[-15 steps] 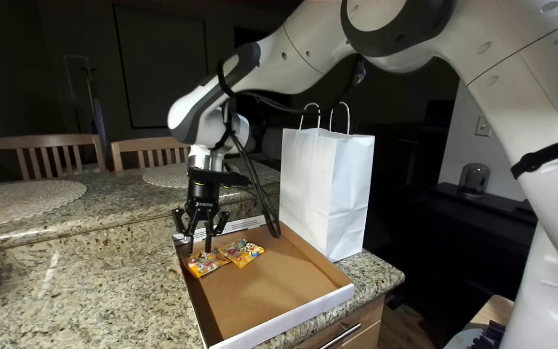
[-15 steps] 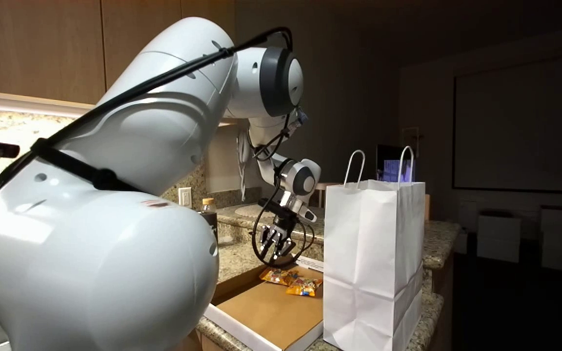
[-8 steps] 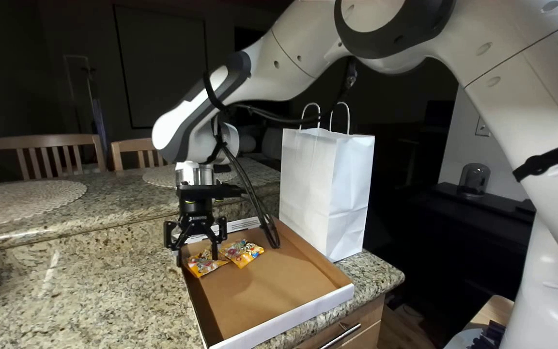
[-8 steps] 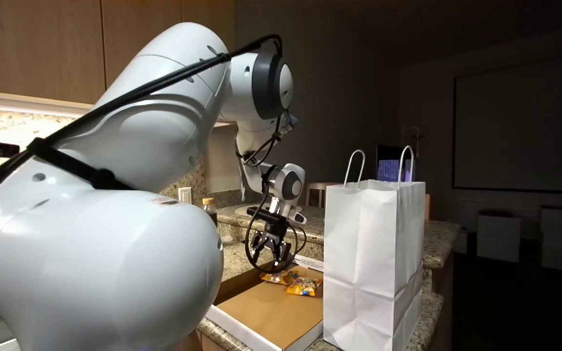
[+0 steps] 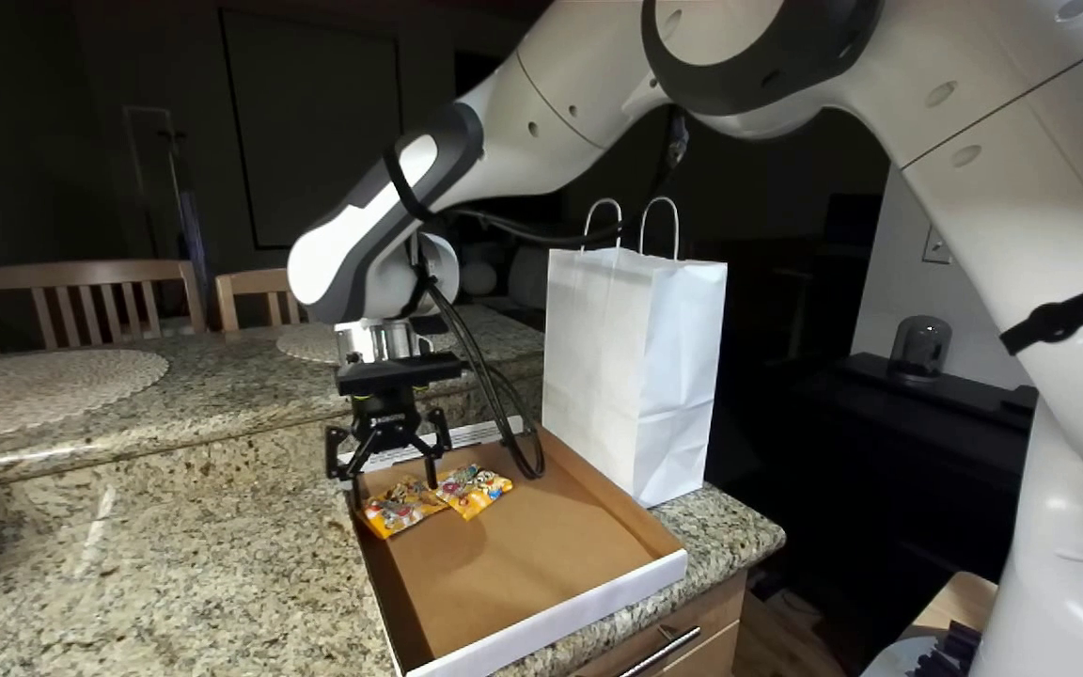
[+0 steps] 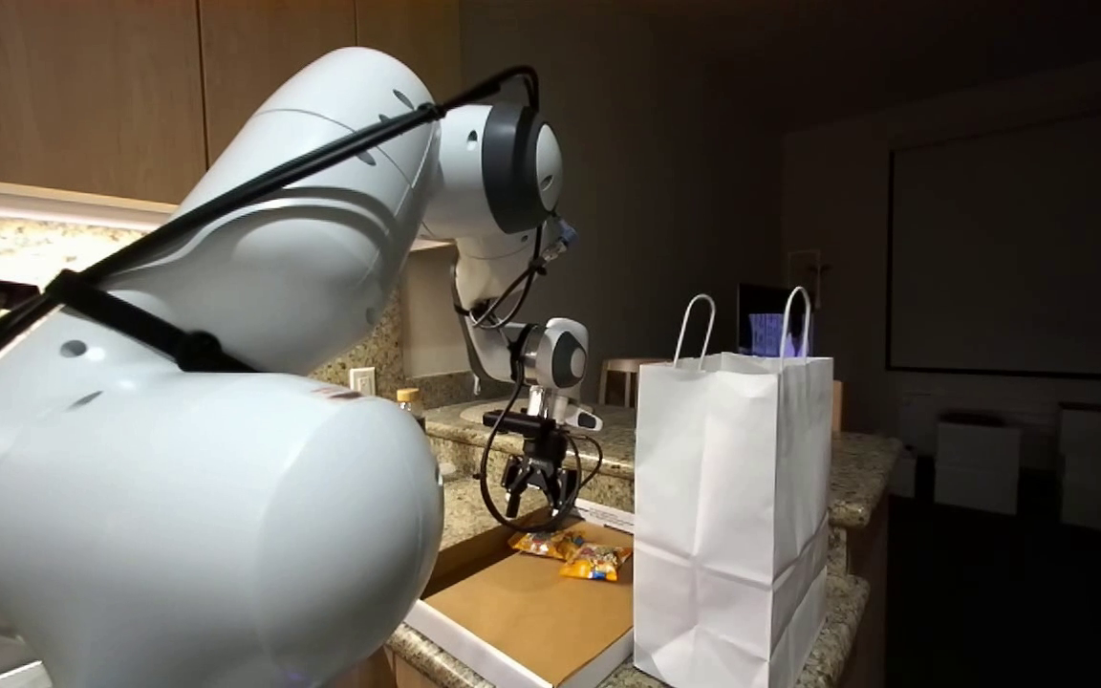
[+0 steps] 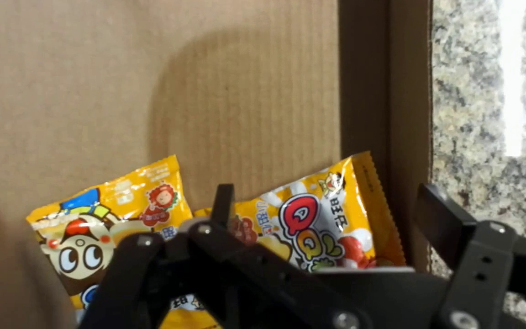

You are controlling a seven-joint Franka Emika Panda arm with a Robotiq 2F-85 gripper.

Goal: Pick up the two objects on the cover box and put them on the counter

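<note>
Two orange-and-yellow packets lie side by side on the brown floor of the cover box (image 5: pixel 541 564). In the wrist view, the packet nearer the box wall (image 7: pixel 308 214) shows between my spread fingers. The second packet (image 7: pixel 82 249) lies to the left, partly covered by the gripper's linkage. Both exterior views show this pair too. My gripper (image 5: pixel 394 487) is open and hovers just above the first packet, holding nothing. One finger (image 7: pixel 443 219) overlaps the box rim and the granite beyond in the wrist view. The counter (image 5: pixel 175 545) is speckled granite around the box.
A tall white paper bag (image 5: pixel 631 367) with handles stands right beside the box. Behind rises a higher granite ledge with round woven placemats (image 5: pixel 43 390). The box has low walls with a white rim (image 5: pixel 560 606). Black cables (image 5: pixel 494 404) hang in a loop beside the gripper.
The fingers have spread from a narrower gap to wide apart. Over the packets, the gripper has stayed in nearly the same place. Both packets lie where they were.
</note>
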